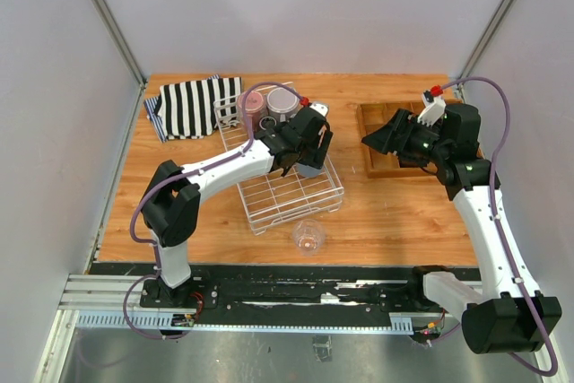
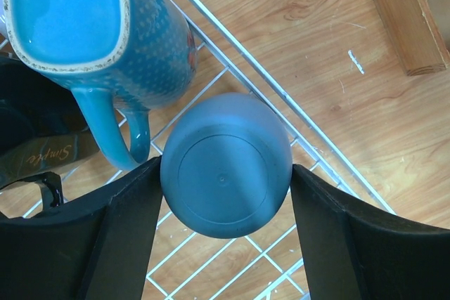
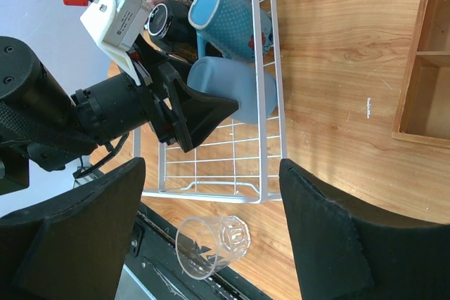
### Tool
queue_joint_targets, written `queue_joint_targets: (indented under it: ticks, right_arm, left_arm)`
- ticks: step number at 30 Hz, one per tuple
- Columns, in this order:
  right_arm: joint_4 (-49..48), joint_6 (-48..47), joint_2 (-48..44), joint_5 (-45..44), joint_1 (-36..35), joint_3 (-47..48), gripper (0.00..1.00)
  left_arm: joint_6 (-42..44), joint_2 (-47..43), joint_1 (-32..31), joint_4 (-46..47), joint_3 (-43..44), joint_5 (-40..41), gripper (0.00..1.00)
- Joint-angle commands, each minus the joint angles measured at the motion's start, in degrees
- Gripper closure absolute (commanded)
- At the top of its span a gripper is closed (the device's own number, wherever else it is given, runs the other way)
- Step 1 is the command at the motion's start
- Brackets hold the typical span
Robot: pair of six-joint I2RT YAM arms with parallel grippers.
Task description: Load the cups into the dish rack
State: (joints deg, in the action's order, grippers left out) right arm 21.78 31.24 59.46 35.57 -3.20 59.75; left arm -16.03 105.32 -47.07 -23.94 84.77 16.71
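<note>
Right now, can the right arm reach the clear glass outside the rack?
Probably yes. The right gripper is open, and the clear glass sits on the table outside the dish rack's near edge, unblocked from the right. The left gripper holds the tumbler over the rack.

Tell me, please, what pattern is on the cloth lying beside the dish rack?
Black-and-white stripes, best seen on the cloth in the top external view.

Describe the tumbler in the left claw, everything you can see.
The light blue tumbler is matte, plastic-looking, handleless, with a round flat base showing a recessed ring. The left claw pinches its sides, base toward the wrist camera, mouth pointing away toward the dish rack, beside a teal mug. Whether it touches the wires is unclear.
</note>
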Motion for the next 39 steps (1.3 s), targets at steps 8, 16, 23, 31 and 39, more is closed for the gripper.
queue_joint_targets:
  ticks: [8,16,23,31,39]
  right_arm:
    - [0.91,-1.16,-0.75,-0.68,0.74,1.36,0.22]
    - [4.33,-2.95,-1.01,-1.69,0.44,1.51,0.23]
    - [13.55,-8.72,-2.96,-5.37,-4.65,1.56,0.24]
    - [25.69,-10.1,-6.21,-14.66,-20.49,-0.78,0.28]
    - [23.76,3.11,-6.45,-21.04,-34.43,-8.45,0.37]
  left_arm:
    - [0.09,-2.75,-0.57,0.37,-0.19,0.1,0.12]
    - [-1.51,-7.73,-0.57,0.25,0.39,0.47,0.06]
    - [-3.01,-13.47,-0.57,-4.26,3.52,0.99,0.03]
    - [-7.16,-25.22,3.11,-9.98,-0.35,-8.81,0.0]
    - [-15.89,-42.27,9.81,2.8,-18.33,-24.08,0.0]
